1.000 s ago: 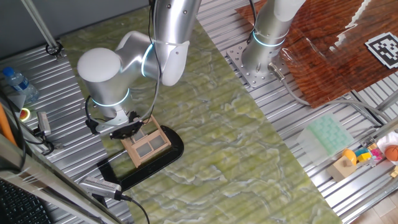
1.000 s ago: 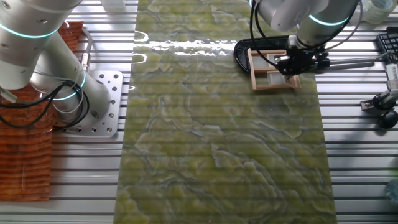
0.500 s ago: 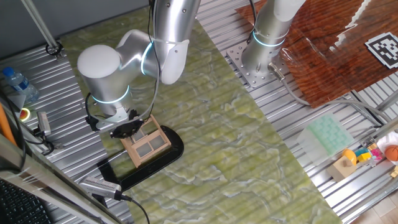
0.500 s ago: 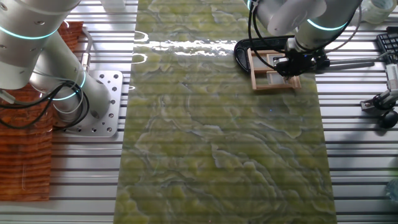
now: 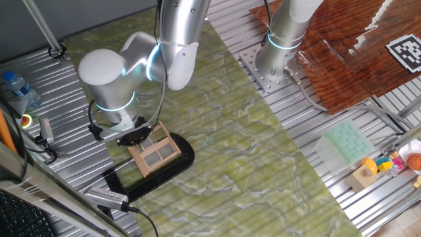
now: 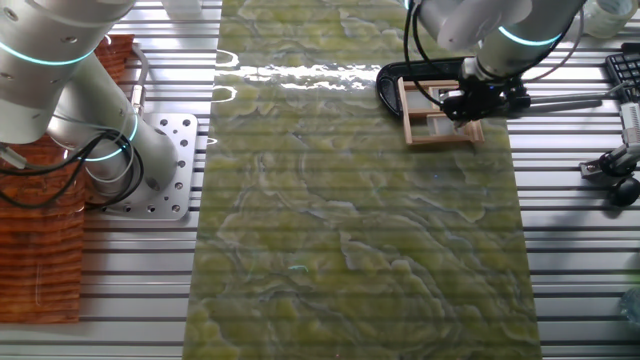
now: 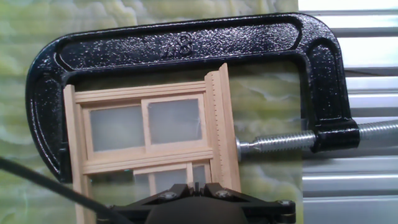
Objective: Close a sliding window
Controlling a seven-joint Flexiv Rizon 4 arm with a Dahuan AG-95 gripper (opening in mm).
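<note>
The sliding window (image 7: 149, 134) is a small tan wooden frame with grey panes, lying flat on the green mat and held inside a black C-clamp (image 7: 186, 40). In the hand view its upper sash fills the frame's top half, and a lower sash shows just above my fingers. My gripper (image 7: 198, 185) is shut, fingertips together with nothing seen between them, at the window's near edge. In one fixed view the gripper (image 5: 135, 137) stands over the window's (image 5: 156, 153) left end. In the other fixed view the gripper (image 6: 468, 104) covers the window's (image 6: 437, 113) right side.
The clamp's screw (image 7: 280, 143) sticks out to the right over the ribbed metal table. A second arm's base (image 5: 276, 46) stands at the back. A water bottle (image 5: 16, 85), a green tray (image 5: 348, 141) and toys (image 5: 388, 164) lie off the mat.
The arm has shifted very slightly beside the window. The window and the clamp look the same as before.
</note>
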